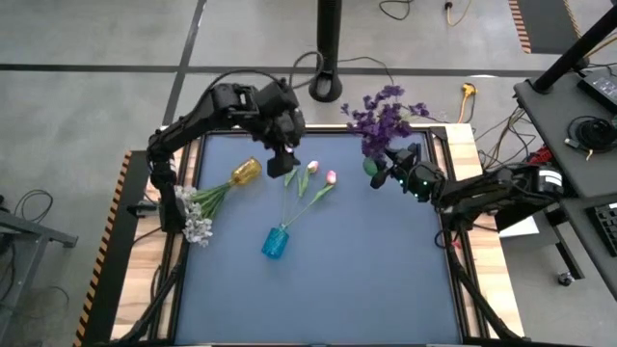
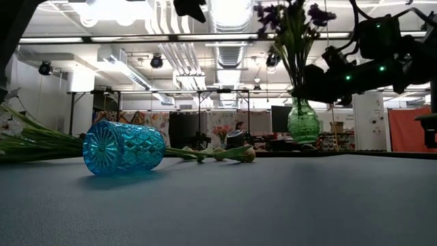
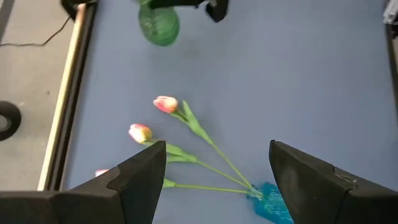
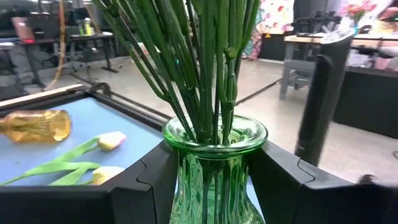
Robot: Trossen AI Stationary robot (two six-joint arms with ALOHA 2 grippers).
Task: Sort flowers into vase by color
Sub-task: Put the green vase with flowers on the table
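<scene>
A green glass vase (image 1: 372,167) full of dark purple flowers (image 1: 384,116) is upright in the air over the table's far right, with my right gripper (image 1: 383,176) shut on it. A blue vase (image 1: 275,242) lies on its side mid-table, and the stems of three pink tulips (image 3: 165,104) run into its mouth. My left gripper (image 3: 217,180) hangs open above those tulips, touching nothing. At the left, a yellow vase (image 1: 246,172) lies on its side, with white-lavender sprigs (image 1: 198,220) stretched out from it on the table. My right gripper pinches the green vase's ribbed body just under the rim (image 4: 186,177) between its two fingers (image 4: 146,186). The fingers come in level from the table's right side. The vase stays upright with the stems in it; its base is off the table.
The table's raised dark frame (image 1: 453,193) runs close behind the green vase. A black pole base (image 1: 326,87) stands beyond the far edge. The near half of the blue mat (image 1: 337,299) is bare.
</scene>
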